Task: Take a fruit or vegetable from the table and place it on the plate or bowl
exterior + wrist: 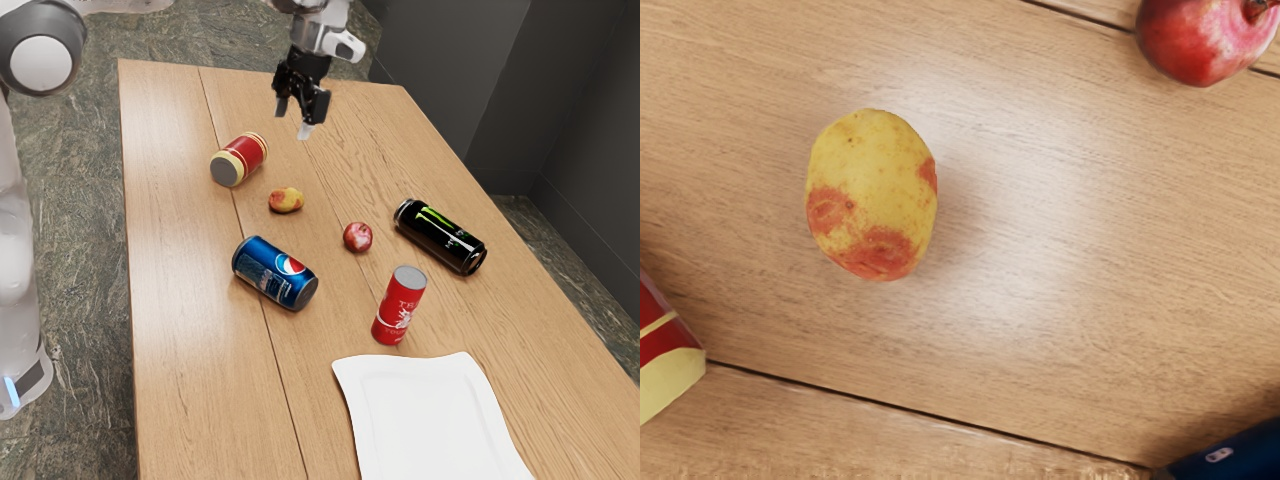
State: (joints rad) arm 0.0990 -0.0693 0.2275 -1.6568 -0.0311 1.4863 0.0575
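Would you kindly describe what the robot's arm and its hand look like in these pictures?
The arm is built of smooth, rounded white shells, with a round joint cap that is white in the middle and ringed in grey, and a small blue light low on its base. A white and grey wrist section carries the black two-finger hand; one fingertip looks pale.

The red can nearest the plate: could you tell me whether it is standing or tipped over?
Standing. The red can rests on its base with its grey lid up, near the plate.

The arm (318, 30) reaches in from the exterior view's upper left, pincer (293, 118) pointing downward with fingers apart.
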